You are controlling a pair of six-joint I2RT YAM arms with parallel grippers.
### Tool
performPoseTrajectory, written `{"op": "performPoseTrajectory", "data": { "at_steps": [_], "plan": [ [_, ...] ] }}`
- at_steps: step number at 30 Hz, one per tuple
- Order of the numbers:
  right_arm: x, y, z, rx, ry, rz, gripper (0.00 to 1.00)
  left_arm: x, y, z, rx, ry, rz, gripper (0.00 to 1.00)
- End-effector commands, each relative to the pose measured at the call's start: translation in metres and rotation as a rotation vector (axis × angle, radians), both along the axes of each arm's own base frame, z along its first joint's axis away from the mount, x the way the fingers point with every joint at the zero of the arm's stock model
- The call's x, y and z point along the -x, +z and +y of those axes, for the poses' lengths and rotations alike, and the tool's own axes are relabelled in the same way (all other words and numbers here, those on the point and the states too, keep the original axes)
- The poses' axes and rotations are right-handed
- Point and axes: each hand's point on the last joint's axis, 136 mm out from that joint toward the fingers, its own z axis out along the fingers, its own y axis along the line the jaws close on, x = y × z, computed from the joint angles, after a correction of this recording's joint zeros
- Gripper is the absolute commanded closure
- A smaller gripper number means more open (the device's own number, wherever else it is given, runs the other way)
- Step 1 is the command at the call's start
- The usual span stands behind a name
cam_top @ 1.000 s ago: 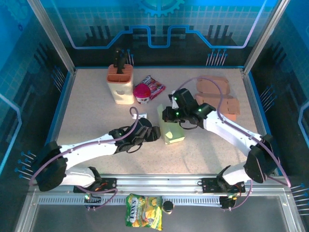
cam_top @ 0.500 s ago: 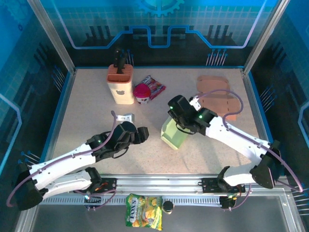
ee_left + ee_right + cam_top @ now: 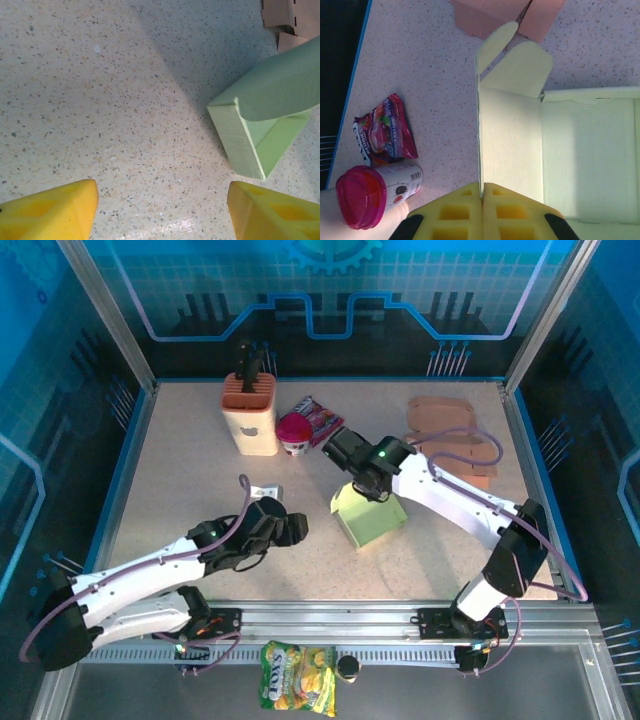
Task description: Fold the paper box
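Change: left gripper (image 3: pixel 162 212) has backed off the green paper box (image 3: pixel 372 520), its jaws wide and empty. The right gripper (image 3: pixel 482 202) has swung round and is pinched shut on one box wall.
Meaning: box sits mid-table with its flaps (image 3: pixel 520 65) up, so closing probably remains.
Surface: speckled beige tabletop (image 3: pixel 180 470).
Room: blue-panelled enclosure (image 3: pixel 330 280), aluminium frame (image 3: pixel 105 310).

The left gripper (image 3: pixel 293 528) has backed away from the paper box (image 3: pixel 372 520), which it stood right against a second ago, and now hangs apart from it. The right gripper (image 3: pixel 353 488), pinched on the box's wall, has swung round, and the box has turned, showing a broader face
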Motion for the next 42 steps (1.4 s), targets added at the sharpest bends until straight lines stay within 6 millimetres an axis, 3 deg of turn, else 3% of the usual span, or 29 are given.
{"op": "performPoseTrajectory", "data": {
  "at_steps": [1,8,12,19,24,29,32,35,38,39,42],
  "plan": [
    [-0.002,-0.002,-0.009,-0.044,-0.156,-0.033,0.93,0.000,-0.005,-0.008,-0.001,-0.046,-0.001,0.30],
    [-0.007,-0.012,-0.006,-0.059,-0.108,-0.018,0.93,-0.013,-0.003,-0.031,-0.022,-0.119,-0.029,0.30],
    [-0.012,-0.015,-0.004,-0.079,-0.067,-0.029,0.83,-0.022,0.002,-0.045,-0.031,-0.162,-0.055,0.29],
    [-0.016,-0.019,-0.005,-0.113,-0.001,-0.031,0.80,-0.039,0.004,-0.058,-0.124,-0.240,-0.131,0.28],
    [-0.021,-0.001,-0.013,-0.065,0.091,-0.098,0.68,-0.050,-0.008,-0.053,-0.209,-0.227,-0.121,0.28],
    [-0.032,0.018,-0.025,-0.044,0.259,-0.165,0.47,-0.063,-0.010,-0.052,-0.263,-0.201,-0.143,0.31],
    [-0.049,0.031,-0.033,-0.047,0.454,-0.279,0.40,-0.067,-0.011,-0.049,-0.277,-0.185,-0.155,0.34],
    [-0.059,0.036,-0.046,-0.035,0.680,-0.419,0.28,-0.070,-0.011,-0.048,-0.282,-0.176,-0.162,0.35],
    [-0.063,0.025,-0.072,-0.051,0.798,-0.454,0.18,-0.071,-0.014,-0.048,-0.285,-0.176,-0.163,0.36],
    [-0.067,0.023,-0.081,-0.071,0.832,-0.466,0.18,-0.072,-0.014,-0.049,-0.281,-0.176,-0.167,0.37],
    [-0.076,-0.016,-0.089,-0.240,0.916,-0.419,0.26,-0.074,-0.015,-0.052,-0.269,-0.177,-0.174,0.38]
  ]
}}
